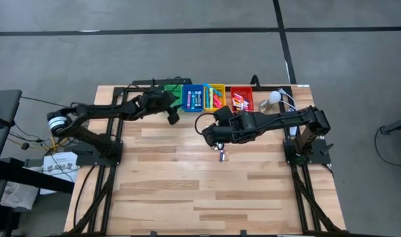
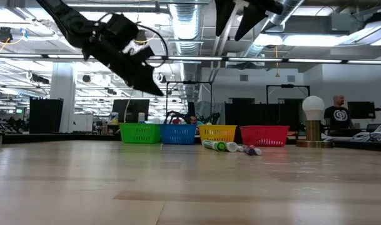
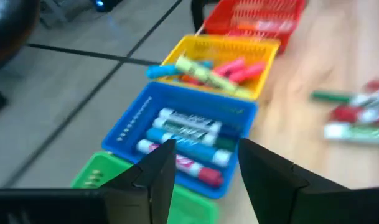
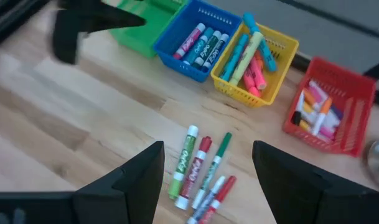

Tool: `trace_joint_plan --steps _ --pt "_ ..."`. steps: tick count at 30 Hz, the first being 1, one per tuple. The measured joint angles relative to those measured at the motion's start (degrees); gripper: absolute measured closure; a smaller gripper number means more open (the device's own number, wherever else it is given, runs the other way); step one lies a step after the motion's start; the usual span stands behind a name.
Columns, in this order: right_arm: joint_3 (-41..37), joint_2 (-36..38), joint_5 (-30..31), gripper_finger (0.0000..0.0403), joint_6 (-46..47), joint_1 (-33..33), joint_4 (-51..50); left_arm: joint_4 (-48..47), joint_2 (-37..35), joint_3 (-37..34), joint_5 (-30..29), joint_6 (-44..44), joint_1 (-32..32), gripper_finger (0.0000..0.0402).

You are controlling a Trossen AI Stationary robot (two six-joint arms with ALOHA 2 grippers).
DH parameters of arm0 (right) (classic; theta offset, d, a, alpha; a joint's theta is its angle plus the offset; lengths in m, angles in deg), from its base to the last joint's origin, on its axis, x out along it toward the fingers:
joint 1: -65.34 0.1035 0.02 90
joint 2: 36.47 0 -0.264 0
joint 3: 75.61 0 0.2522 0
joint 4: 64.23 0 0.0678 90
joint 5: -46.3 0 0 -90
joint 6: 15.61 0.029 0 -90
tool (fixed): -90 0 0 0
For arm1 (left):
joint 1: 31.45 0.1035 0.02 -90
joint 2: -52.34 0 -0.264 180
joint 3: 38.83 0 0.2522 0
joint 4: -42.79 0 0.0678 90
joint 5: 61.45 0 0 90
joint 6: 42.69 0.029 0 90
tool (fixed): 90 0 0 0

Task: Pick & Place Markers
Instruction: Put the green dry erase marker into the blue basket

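Hovering above the bin row, the left gripper (image 1: 173,117) sits high off the counter (image 1: 187,191), fingers (image 3: 153,177) partly spread and empty. Beyond its fingertips lie the green bin (image 1: 170,89) and the blue bin (image 1: 192,99), the latter already stocked with markers.

Further right: yellow bin (image 4: 257,62) holding pink, cyan and yellow-green pens; red bin (image 4: 331,115) with white and orange ones.

Right gripper (image 1: 214,141) hangs raised over the counter, fingers (image 4: 142,171) spread wide, nothing between them. Loose markers (image 4: 200,174), green and red, lie clustered on the wood directly ahead of and between those fingers, touching one another.

Step in hand, as judged: sorting is well along, and the right arm is lining up on the remaining cluster. Next move calls for descending straight, straddling a single pen at the cluster's edge, then closing without dragging its neighbours.
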Motion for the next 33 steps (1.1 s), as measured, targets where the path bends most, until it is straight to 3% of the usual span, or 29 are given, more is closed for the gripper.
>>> trace_joint_plan --steps 7,20,26,33 --pt "-8.8 0.0 -0.8 0.0168 8.6 -0.3 10.5 -4.0 -8.0 0.0 13.2 -13.1 0.0 0.0229" --pt "-24.9 -0.1 -3.1 0.0197 14.1 -0.3 38.5 -14.1 -16.5 0.0 33.6 -20.9 -0.1 0.0229" --pt "-28.7 -0.1 -3.1 0.0225 10.3 -0.4 46.2 -20.0 -19.1 0.0 38.2 -23.6 -0.7 0.0229" --pt "-29.8 -0.1 -3.2 0.0245 8.9 -2.4 45.3 -24.9 -22.6 0.0 39.1 -23.6 -5.3 0.0229"
